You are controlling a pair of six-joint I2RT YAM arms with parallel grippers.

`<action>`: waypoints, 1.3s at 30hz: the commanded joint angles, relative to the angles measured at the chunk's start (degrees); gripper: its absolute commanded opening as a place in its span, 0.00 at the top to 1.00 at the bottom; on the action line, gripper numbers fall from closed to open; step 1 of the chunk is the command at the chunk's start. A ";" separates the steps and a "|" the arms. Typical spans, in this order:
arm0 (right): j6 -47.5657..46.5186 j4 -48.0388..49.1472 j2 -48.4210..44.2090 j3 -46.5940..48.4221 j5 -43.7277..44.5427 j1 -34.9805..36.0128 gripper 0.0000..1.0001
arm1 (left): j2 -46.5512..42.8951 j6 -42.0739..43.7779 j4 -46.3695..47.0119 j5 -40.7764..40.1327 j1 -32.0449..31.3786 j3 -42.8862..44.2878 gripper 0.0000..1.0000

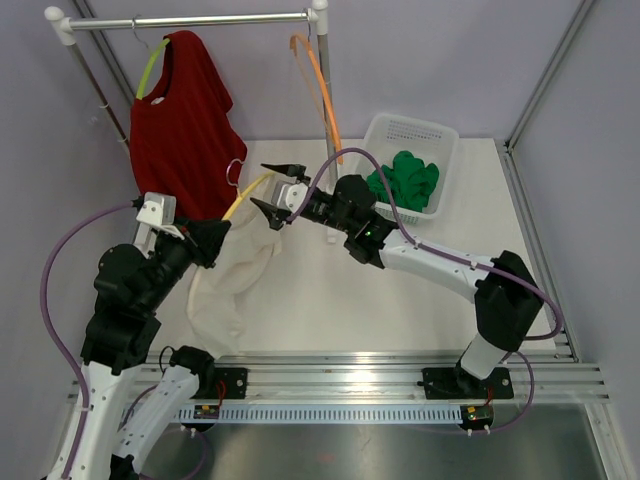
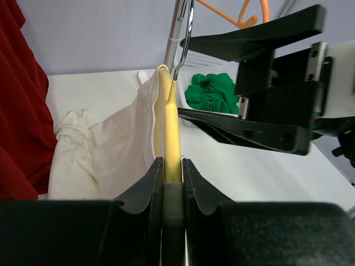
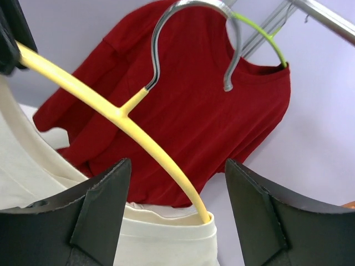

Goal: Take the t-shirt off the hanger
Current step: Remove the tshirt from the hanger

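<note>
Top external view: the cream t-shirt [image 1: 225, 285] sags from the yellow hanger [image 1: 248, 193], and most of its cloth hangs down in a long drape in front of my left arm. My left gripper [image 2: 173, 166] is pinched tight on one arm of the hanger. The hanger's other arm runs down into the bunched collar, and my right gripper [image 3: 177, 166] stands spread, one jaw on each side of that arm. A red t-shirt [image 1: 180, 120] hangs on the rack [image 1: 190, 20] behind.
</note>
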 commanded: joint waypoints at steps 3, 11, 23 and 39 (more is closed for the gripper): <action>-4.52 -2.31 3.17 4.90 1.12 0.39 0.27 | -1.01 -0.23 5.96 2.79 -0.43 1.58 1.00; -6.11 -2.40 5.10 6.22 4.12 0.48 0.44 | -1.72 -0.40 6.22 3.31 -0.61 1.58 1.00; -6.28 -3.27 1.60 3.86 3.15 0.57 1.00 | -1.63 -0.40 6.49 4.02 -0.87 1.41 1.00; -7.25 -11.62 -5.26 2.71 3.15 1.71 1.00 | -0.57 -0.40 6.57 2.88 -0.87 1.14 0.48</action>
